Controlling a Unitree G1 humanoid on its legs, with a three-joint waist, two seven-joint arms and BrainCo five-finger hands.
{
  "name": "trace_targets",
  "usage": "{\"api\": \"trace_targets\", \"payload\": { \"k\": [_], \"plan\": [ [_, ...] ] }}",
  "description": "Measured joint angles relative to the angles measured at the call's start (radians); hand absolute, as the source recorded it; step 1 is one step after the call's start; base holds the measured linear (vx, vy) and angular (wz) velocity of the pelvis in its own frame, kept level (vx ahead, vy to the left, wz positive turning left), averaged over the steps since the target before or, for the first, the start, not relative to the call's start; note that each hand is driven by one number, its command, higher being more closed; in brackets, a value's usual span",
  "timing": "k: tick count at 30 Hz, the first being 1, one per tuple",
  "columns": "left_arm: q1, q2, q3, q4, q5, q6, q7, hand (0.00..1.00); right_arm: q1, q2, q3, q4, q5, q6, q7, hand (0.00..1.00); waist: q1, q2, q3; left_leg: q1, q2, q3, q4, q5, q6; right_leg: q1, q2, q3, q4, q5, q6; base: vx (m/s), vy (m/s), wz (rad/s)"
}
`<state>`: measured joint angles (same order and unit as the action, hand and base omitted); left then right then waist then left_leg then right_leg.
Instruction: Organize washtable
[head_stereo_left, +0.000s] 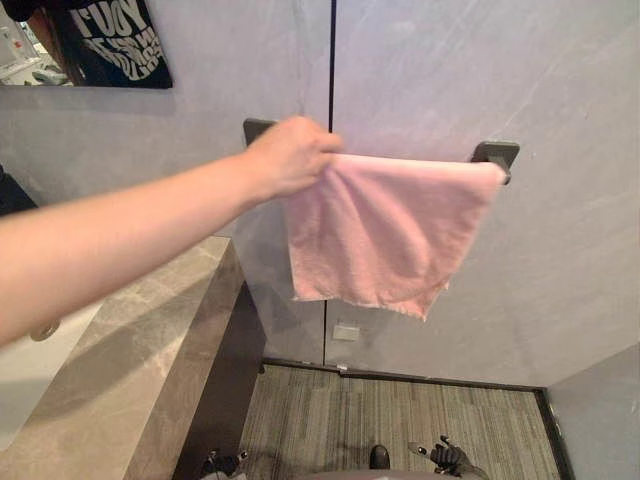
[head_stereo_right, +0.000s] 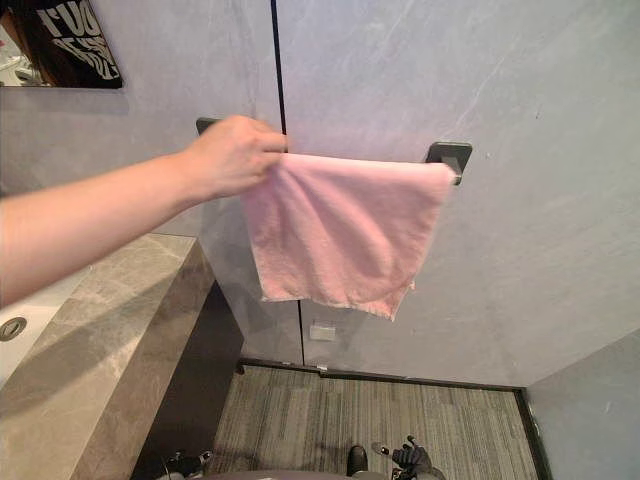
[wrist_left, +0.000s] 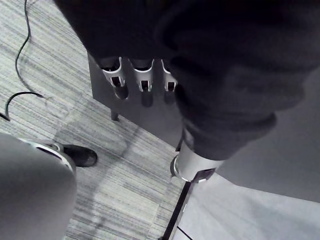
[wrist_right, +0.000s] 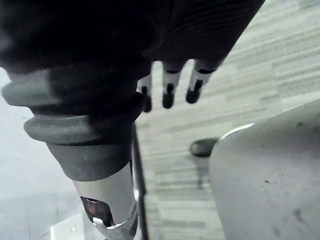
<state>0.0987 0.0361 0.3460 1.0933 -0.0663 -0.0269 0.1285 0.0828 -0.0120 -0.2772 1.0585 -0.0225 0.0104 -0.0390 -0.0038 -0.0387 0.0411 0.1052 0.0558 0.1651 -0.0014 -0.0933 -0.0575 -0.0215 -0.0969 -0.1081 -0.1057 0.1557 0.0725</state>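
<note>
towel: pink towel (head_stereo_left: 385, 235) draped over the wall towel bar (head_stereo_left: 497, 152), left end bunched in a person's hand (head_stereo_left: 290, 155), hem slanted
step: I'd spread it flat along the bar and level the hem
left robot hand (wrist_left: 142, 80): fingers relaxed, holding nothing
right robot hand (wrist_right: 170, 90): fingers straight, holding nothing
sink (head_stereo_right: 20, 320): set in the counter (head_stereo_left: 150, 340); contents hard to tell

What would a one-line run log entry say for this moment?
person's hand: holds pink towel hung on wall bar | left hand: open, idle, hanging down | right hand: open, idle, hanging down
</note>
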Motion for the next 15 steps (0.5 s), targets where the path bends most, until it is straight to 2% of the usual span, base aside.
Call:
{"api": "trace_targets", "payload": {
  "k": [4, 5, 6, 9, 15],
  "plan": [
    [-0.001, -0.003, 0.010, 0.005, -0.001, -0.001, -0.007, 0.00, -0.013, -0.002, 0.000, 0.018, -0.011, 0.002, 0.001, 0.00, -0.004, 0.010, 0.004, -0.001, 0.001, 0.000, -0.001, -0.007, 0.000, -0.001, 0.002, -0.001, 0.000, -0.004, 0.002, 0.00, 0.000, 0.00],
    [-0.002, -0.004, 0.010, 0.005, -0.002, 0.000, -0.007, 0.00, -0.015, -0.002, 0.000, 0.018, -0.020, 0.002, 0.001, 0.00, -0.004, 0.000, -0.002, 0.000, 0.001, -0.001, -0.001, -0.009, 0.000, -0.001, 0.002, -0.001, 0.000, -0.006, 0.004, 0.00, 0.000, 0.00],
    [-0.004, -0.005, 0.008, 0.006, -0.002, 0.000, -0.006, 0.00, -0.016, -0.003, 0.002, 0.018, -0.020, 0.003, 0.000, 0.00, -0.005, 0.008, 0.001, 0.000, 0.002, -0.001, -0.001, -0.009, 0.000, -0.001, 0.003, -0.001, 0.000, -0.009, 0.003, 0.00, 0.000, 0.00],
    [-0.010, -0.008, -0.008, 0.007, -0.004, 0.000, 0.005, 0.00, -0.019, -0.006, 0.007, 0.020, -0.020, 0.006, -0.003, 0.00, -0.006, 0.007, -0.001, 0.004, 0.004, -0.001, 0.000, -0.010, -0.001, 0.000, 0.006, -0.001, 0.000, -0.011, 0.006, 0.04, -0.005, -0.01],
    [-0.007, -0.004, -0.116, -0.029, 0.001, -0.016, 0.034, 0.00, -0.025, -0.020, 0.092, 0.005, -0.005, -0.003, -0.026, 0.00, -0.008, 0.007, -0.003, 0.013, 0.007, -0.004, 0.001, -0.016, 0.000, 0.002, 0.008, -0.003, 0.000, -0.012, 0.006, 0.05, -0.001, -0.01]
  ]
}}
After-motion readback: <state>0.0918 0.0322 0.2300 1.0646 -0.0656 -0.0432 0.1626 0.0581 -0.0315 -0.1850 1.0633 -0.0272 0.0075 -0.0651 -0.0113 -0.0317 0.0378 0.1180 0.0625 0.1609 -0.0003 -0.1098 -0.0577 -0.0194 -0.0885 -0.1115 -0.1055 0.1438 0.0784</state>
